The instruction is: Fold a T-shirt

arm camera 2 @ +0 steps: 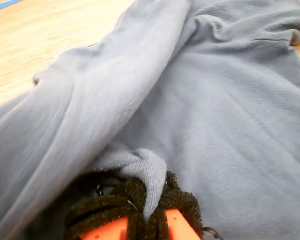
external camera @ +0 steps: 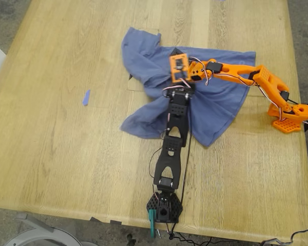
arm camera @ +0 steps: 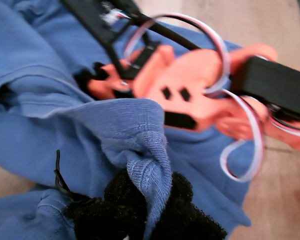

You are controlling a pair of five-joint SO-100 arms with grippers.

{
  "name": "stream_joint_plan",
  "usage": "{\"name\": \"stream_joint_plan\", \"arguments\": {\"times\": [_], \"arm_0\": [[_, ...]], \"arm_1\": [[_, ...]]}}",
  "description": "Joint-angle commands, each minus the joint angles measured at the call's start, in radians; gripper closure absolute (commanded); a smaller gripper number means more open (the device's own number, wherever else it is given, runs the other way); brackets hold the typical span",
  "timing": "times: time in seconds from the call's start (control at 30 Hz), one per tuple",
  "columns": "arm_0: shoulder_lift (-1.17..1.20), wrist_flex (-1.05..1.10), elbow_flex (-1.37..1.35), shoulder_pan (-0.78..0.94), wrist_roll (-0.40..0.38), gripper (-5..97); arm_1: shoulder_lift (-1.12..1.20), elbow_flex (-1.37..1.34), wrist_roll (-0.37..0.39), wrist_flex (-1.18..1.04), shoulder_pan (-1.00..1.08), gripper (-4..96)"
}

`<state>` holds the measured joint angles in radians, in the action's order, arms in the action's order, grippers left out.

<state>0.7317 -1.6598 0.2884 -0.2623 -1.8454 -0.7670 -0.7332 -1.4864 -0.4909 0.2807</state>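
The blue T-shirt [external camera: 215,110] lies crumpled mid-table, bunched where the two arms meet. My first gripper [arm camera: 150,202], on the black arm coming from the near table edge [external camera: 175,97], is shut on a ridge of the T-shirt [arm camera: 40,125] between its black padded fingers. My second gripper [arm camera 2: 147,207], on the orange arm from the exterior view's right [external camera: 180,72], is shut on a small fold of the T-shirt [arm camera 2: 230,125]. Both grippers sit close together over the shirt's middle. No print shows.
The wooden table [external camera: 66,154] carries a small blue strip [external camera: 85,97] to the exterior view's left of the shirt. The orange arm's base [external camera: 290,117] stands near the right edge, the black arm's base [external camera: 164,207] at the near edge. Loose cables loop between the wrists.
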Motion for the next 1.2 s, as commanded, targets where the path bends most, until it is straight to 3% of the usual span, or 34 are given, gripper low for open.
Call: {"name": "stream_joint_plan", "arguments": {"times": [0.0, 0.33, 0.77, 1.17], "arm_0": [[0.206, 0.017, 0.046, -0.083, -0.002, 92], [0.143, 0.074, 0.044, -0.225, -0.002, 92], [-0.089, 0.296, 0.043, -0.407, -0.003, 92], [-0.288, 0.413, 0.043, -0.426, -0.005, 92]], "arm_1": [[-0.028, 0.067, 0.008, -0.005, 0.026, 91.5], [-0.083, 0.005, 0.009, -0.043, 0.087, 91.6], [-0.27, -0.313, 0.008, 0.054, 0.135, 91.6], [-0.416, -0.518, 0.008, 0.106, 0.175, 91.6]]}}
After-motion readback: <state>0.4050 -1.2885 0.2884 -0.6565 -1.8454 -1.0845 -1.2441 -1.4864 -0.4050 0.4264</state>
